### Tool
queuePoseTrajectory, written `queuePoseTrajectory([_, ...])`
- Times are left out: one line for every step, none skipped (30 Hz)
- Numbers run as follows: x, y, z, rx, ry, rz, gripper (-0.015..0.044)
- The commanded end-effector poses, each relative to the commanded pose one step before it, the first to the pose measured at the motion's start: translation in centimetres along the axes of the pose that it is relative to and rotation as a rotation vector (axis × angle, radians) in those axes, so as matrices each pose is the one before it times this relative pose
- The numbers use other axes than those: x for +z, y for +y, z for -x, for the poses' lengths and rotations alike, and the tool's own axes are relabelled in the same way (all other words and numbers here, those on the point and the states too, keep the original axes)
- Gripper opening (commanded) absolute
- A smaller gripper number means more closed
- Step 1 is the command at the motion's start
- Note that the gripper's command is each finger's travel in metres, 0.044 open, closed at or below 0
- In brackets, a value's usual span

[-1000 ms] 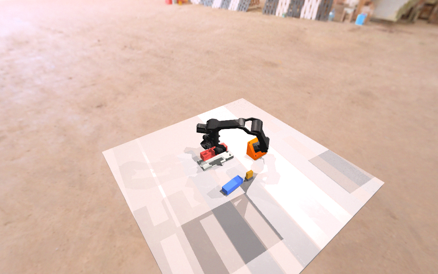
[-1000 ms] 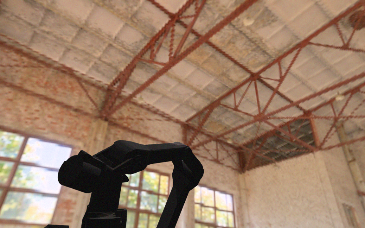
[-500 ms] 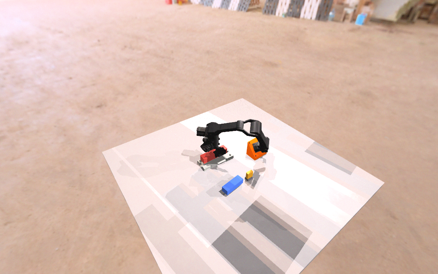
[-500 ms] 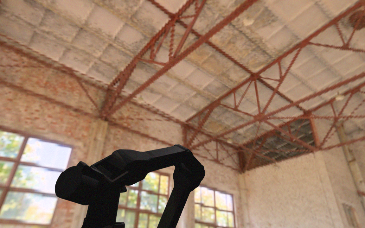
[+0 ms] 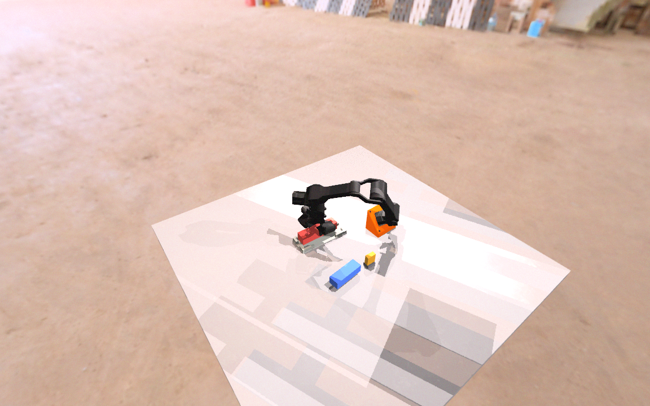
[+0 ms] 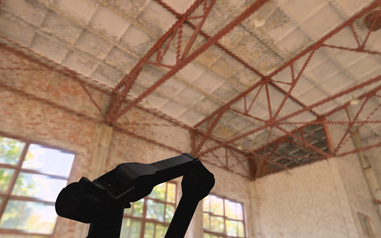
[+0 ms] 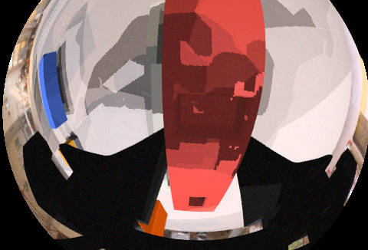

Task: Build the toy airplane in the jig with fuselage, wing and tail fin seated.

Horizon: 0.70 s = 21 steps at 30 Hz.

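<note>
The red fuselage (image 5: 308, 235) (image 7: 230, 20) is level and lengthwise over the pale cradle jig (image 5: 309, 246) (image 7: 156, 77). My gripper (image 5: 327, 228) (image 7: 204, 131) is shut on the fuselage, one finger on each side. In the wrist view a strip of jig shows only along the fuselage's left side. The fuselage is on or just above the jig; whether it sits down in the cradle is hidden. Its large and small square sockets face up. The blue wing (image 5: 345, 274) (image 7: 54, 89) and the yellow tail fin (image 5: 369, 259) (image 7: 72, 143) stand apart on the table.
The orange arm mount (image 5: 373, 226) (image 7: 155, 219) stands right of the jig in the top view. The wing and fin are on the near side of the jig there. The exterior view shows only the upper arm links against the building. Patchy shadows cross the table.
</note>
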State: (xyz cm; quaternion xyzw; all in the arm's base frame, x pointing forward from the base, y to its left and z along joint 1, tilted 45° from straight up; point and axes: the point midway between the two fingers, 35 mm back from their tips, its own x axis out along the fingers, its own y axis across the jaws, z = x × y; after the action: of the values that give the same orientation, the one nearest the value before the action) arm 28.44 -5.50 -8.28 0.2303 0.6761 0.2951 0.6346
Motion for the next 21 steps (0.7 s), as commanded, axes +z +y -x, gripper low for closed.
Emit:
queuePoseTrajectory([0.014,0.013,0.03,-0.00035,0.00032,0.0012,0.0155])
queuePoseTrajectory([0.0,0.0,0.0,0.0,0.0,0.0,0.0149])
queuePoseTrajectory([0.0,0.0,0.0,0.0,0.0,0.0,0.0122])
queuePoseTrajectory([0.0,0.0,0.0,0.0,0.0,0.0,0.0096])
queuePoseTrajectory([0.0,0.0,0.0,0.0,0.0,0.0,0.007])
queuePoseTrajectory([0.0,0.0,0.0,0.0,0.0,0.0,0.0044])
queuePoseTrajectory([0.0,0.0,0.0,0.0,0.0,0.0,0.0017])
queuePoseTrajectory([0.0,0.0,0.0,0.0,0.0,0.0,0.0044])
queuePoseTrajectory([0.0,0.0,0.0,0.0,0.0,0.0,0.007])
queuePoseTrajectory([0.0,0.0,0.0,0.0,0.0,0.0,0.0096])
queuePoseTrajectory([0.0,0.0,0.0,0.0,0.0,0.0,0.0122])
queuePoseTrajectory([0.0,0.0,0.0,0.0,0.0,0.0,0.0149])
queuePoseTrajectory([0.0,0.0,0.0,0.0,0.0,0.0,0.0175])
queuePoseTrajectory([0.0,0.0,0.0,0.0,0.0,0.0,0.0201])
queuePoseTrajectory([0.0,0.0,0.0,0.0,0.0,0.0,0.0227])
queuePoseTrajectory([0.0,0.0,0.0,0.0,0.0,0.0,0.0254])
queuePoseTrajectory([0.0,0.0,0.0,0.0,0.0,0.0,0.028])
queuePoseTrajectory([0.0,0.0,0.0,0.0,0.0,0.0,0.0306])
queuePoseTrajectory([0.0,0.0,0.0,0.0,0.0,0.0,0.0332])
queuePoseTrajectory([0.0,0.0,0.0,0.0,0.0,0.0,0.0359])
queuePoseTrajectory([0.0,0.0,0.0,0.0,0.0,0.0,0.0385])
